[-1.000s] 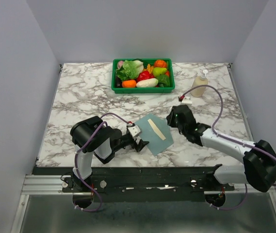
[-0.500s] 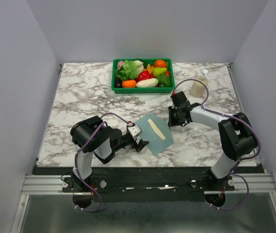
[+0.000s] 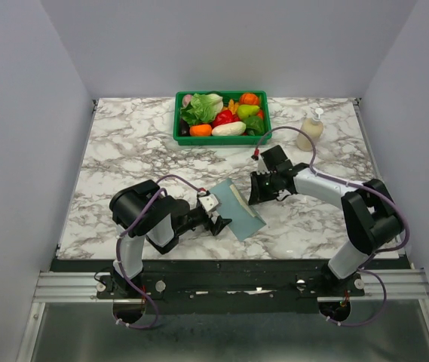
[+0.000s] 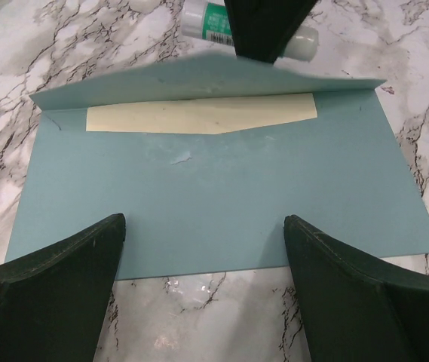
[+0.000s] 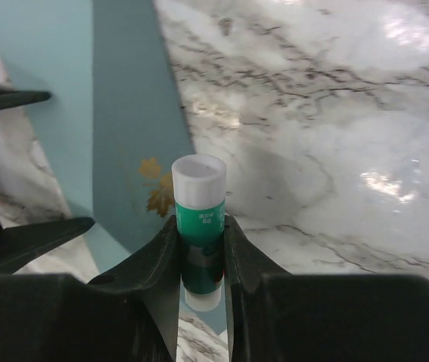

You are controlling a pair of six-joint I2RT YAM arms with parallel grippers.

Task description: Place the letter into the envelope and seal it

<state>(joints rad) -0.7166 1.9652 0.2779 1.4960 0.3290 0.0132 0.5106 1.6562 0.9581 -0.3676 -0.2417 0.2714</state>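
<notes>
Lying flat on the marble bench (image 3: 124, 151), in front of both arms: the envelope (image 4: 222, 204), teal, one long edge turned toward the left hand (image 4: 203, 226). Its flap is lifted along the far edge and is not pressed down. A small gold leaf mark (image 5: 156, 192) is seen on the shaded teal band nearest the right hand (image 5: 199, 245).

The letter (image 4: 199, 118) is visible only as a narrow cream strip just below the flap's fold. The rest is covered by the envelope's front.

Left hand: fingers (image 4: 56, 286) are spread wide and nothing is held. The tips are set over the envelope's near edge, one toward each corner; whether they touch the paper cannot be told.

Right hand: clamped on a glue stick (image 5: 199, 219), green-labelled, its white end projecting beyond the fingertips. It is held just above the flap, close by the gold mark.

At the far side of the bench, well apart from the envelope, a green tray (image 3: 222, 138) of toy vegetables and a pump bottle (image 3: 310, 132) are stood.
</notes>
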